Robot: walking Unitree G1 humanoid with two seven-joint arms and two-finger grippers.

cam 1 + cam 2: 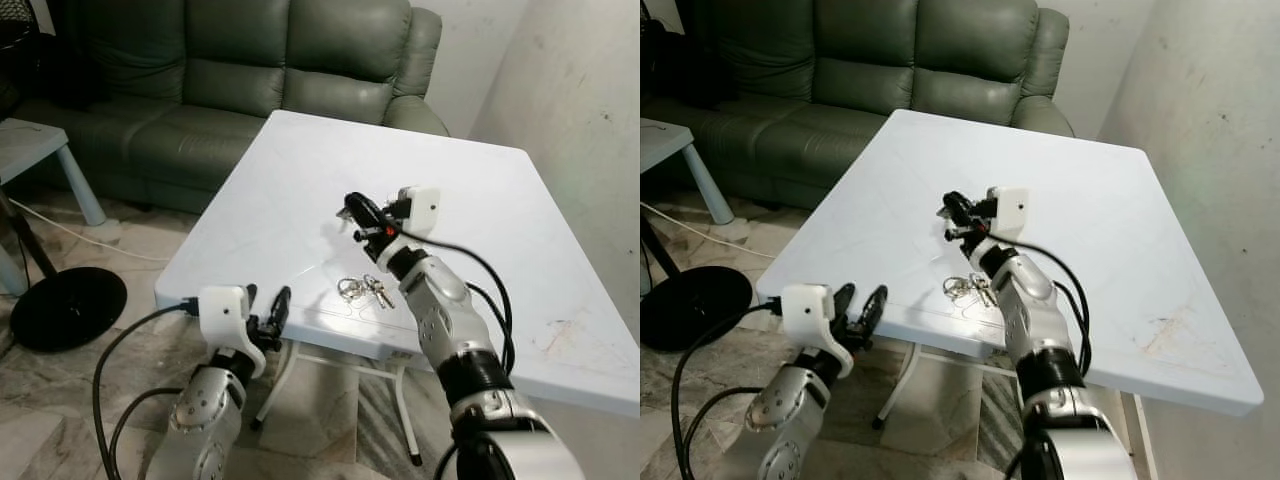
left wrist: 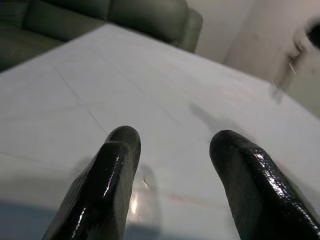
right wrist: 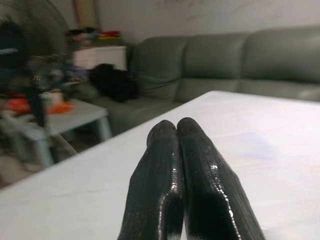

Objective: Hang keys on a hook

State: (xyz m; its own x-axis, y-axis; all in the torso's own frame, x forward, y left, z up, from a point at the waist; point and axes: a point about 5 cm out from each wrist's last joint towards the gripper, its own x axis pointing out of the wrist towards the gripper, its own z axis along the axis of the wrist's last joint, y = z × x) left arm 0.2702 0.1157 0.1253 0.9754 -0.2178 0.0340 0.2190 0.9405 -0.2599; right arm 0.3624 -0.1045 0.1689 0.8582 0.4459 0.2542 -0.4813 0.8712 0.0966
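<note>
A bunch of keys on metal rings (image 1: 364, 290) lies on the white table (image 1: 300, 200) near its front edge. My right gripper (image 1: 350, 208) hovers above the table just beyond the keys, pointing left; its fingers (image 3: 177, 165) are closed on a small metal object at their tips. My left gripper (image 1: 268, 312) is held low at the table's front edge, left of the keys, with its two black fingers (image 2: 107, 185) apart. No hook can be made out.
A green sofa (image 1: 230, 70) stands behind the table. A small light side table (image 1: 30, 145) and a black fan base (image 1: 65, 305) are on the floor at the left. A wall (image 1: 590, 120) runs along the right.
</note>
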